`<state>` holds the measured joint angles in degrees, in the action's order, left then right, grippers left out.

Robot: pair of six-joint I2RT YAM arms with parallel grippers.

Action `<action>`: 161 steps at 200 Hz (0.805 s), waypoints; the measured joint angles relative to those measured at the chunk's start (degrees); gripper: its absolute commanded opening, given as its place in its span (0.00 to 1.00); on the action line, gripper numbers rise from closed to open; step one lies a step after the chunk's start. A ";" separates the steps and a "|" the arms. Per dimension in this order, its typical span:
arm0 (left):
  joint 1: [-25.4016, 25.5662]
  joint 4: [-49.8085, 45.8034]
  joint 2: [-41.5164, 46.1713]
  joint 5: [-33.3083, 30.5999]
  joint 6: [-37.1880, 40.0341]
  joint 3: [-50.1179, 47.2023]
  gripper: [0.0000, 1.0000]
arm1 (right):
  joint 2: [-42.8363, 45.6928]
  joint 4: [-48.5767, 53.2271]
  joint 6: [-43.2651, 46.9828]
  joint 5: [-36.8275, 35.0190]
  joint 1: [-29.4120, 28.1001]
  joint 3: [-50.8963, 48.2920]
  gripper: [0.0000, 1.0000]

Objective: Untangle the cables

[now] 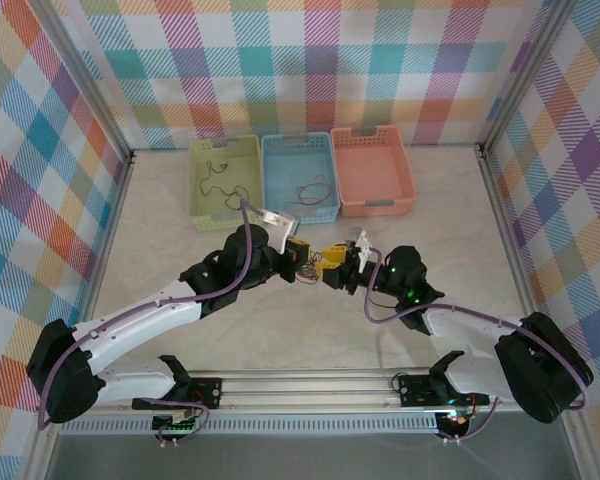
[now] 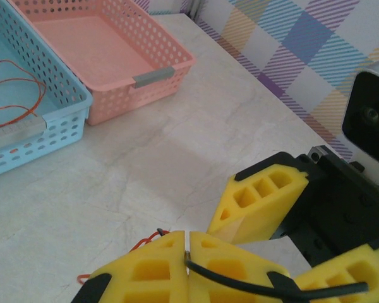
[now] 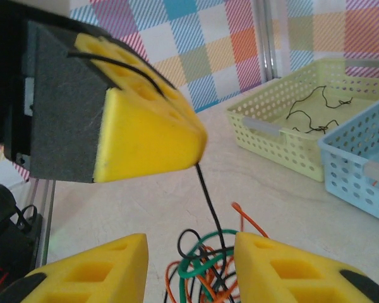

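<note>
The left gripper (image 2: 187, 259) is pressing its two yellow fingers flat together, pinching one thin black cable (image 3: 205, 189) at the seam between them. That black cable is running almost straight up and down, leaning a little, from the left gripper's fingertip down into the clump below; past the pinch, its free end is trailing sideways across the finger. Facing it, the right gripper (image 3: 191, 252) is standing partly open, its two yellow fingers on either side of the clump and gripping nothing. The cables (image 3: 196, 274) are hanging as one small knotted clump above the table (image 1: 160, 250), near the middle and between the two grippers. The clump is showing thin, floppy loops in green, orange and black, curling over one another with no clear long axis. One orange end is poking up and away from it. How many strands are in the knot cannot be told. Beyond the grippers, three baskets are standing side by side along the far edge: a green basket (image 1: 215, 220) on the left, a blue basket (image 1: 295, 140) in the middle and a pink basket (image 1: 375, 208) on the right. A squiggly loose black wire (image 1: 220, 170) is lying in the green basket, and a loose red-orange wire (image 2: 19, 95) is lying in the blue one.
</note>
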<state>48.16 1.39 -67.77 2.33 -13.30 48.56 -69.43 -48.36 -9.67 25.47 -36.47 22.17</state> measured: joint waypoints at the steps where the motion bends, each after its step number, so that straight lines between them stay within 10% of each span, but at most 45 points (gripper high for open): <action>1: 0.00 0.00 0.00 0.00 0.00 0.00 0.00 | -0.07 -0.04 0.07 -0.02 -0.02 0.00 0.42; 161: -0.02 0.26 -0.15 3.87 -0.61 0.00 0.00 | -9.51 0.87 8.04 -4.07 -1.88 7.78 0.29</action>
<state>48.14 1.65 -67.92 6.20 -13.91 48.56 -78.94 -47.48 -1.63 21.41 -38.35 29.95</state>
